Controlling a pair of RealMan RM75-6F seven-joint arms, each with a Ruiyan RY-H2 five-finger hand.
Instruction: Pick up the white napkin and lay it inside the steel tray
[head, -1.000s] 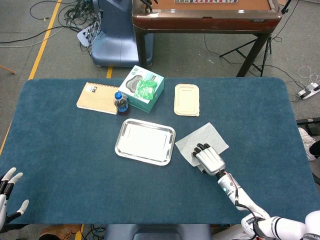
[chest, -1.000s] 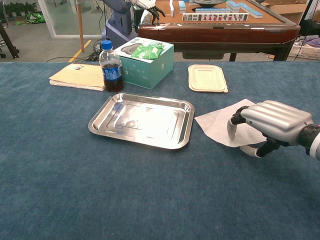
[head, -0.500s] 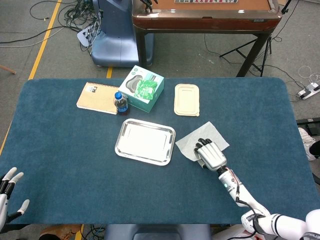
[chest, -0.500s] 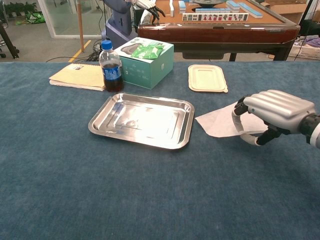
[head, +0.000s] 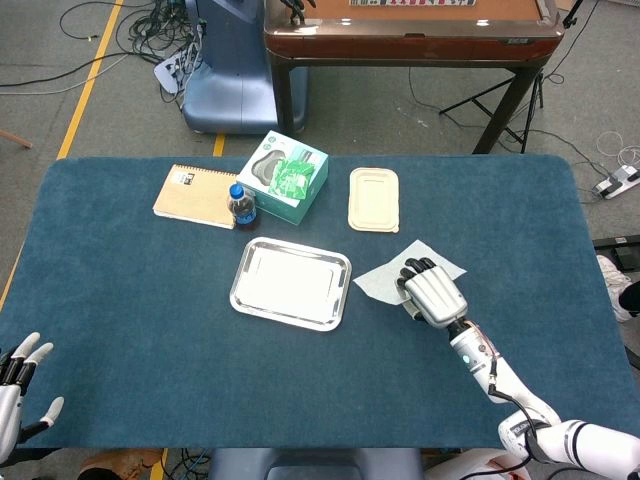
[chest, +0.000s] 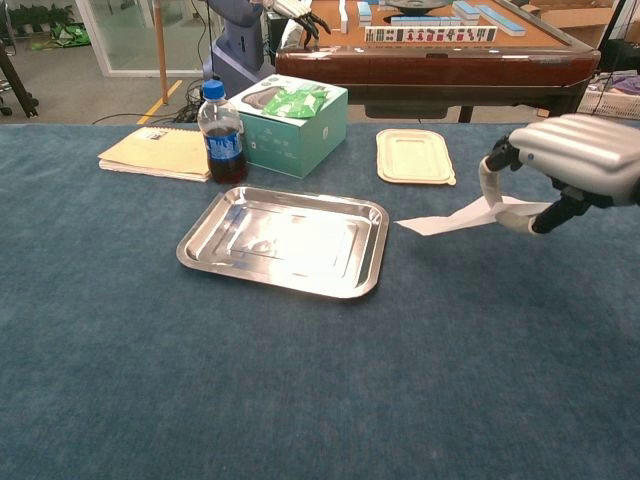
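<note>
The white napkin (head: 384, 279) (chest: 450, 218) hangs in the air just right of the steel tray (head: 246, 297) (chest: 215, 258), with its left corner drooping toward the tray's right rim. My right hand (head: 433, 294) (chest: 570, 160) grips the napkin's right part between thumb and fingers, lifted off the blue cloth. The tray is bare inside. My left hand (head: 18, 385) hovers at the table's front left corner, fingers spread, holding nothing.
Behind the tray stand a cola bottle (chest: 221, 132), a green tissue box (chest: 292, 125), a tan notebook (chest: 160, 152) and a cream lid (chest: 413, 156). A brown game table (chest: 430, 45) stands beyond the far edge.
My right hand has closed on the napkin and lifted it off the cloth, rising and moving slightly away from me. The left hand has barely shifted.
</note>
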